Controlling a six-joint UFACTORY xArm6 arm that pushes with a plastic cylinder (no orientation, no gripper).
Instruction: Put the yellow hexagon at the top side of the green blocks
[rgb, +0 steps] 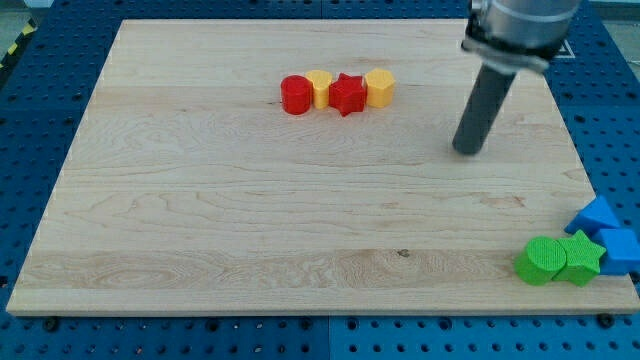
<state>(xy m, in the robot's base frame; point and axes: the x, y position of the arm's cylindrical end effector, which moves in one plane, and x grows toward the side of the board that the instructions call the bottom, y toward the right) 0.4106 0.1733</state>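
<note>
Tip: my tip (467, 150) is the lower end of the straight dark rod; it rests on the pale wooden board (250, 230) at about two o'clock from the board's centre; it touches no block; the rod carries no claw, so nothing stands apart, together or clamped.

Yellow hexagon: the yellow hexagonal block (379, 88) sits at roughly twelve o'clock on the board, at the three o'clock end of a short row; it lies at about ten o'clock from my tip, near but apart.

Row: a red star-shaped block (347, 94) touches the yellow hexagon on its nine o'clock side; next comes a second yellow block (319, 87), whose shape I cannot make out; a red round cylinder block (295, 95) closes the nine o'clock end; all four appear to touch in line.

Green blocks: a green round block (540, 260) and a green star-shaped block (581, 257) sit side by side, touching, at about four o'clock near the board's corner; well apart from the yellow hexagon.

Blue blocks: two blue blocks, one (597, 216) at one o'clock of the green star, another (620, 250) at its three o'clock, overhanging the board's edge; shapes unclear.
</note>
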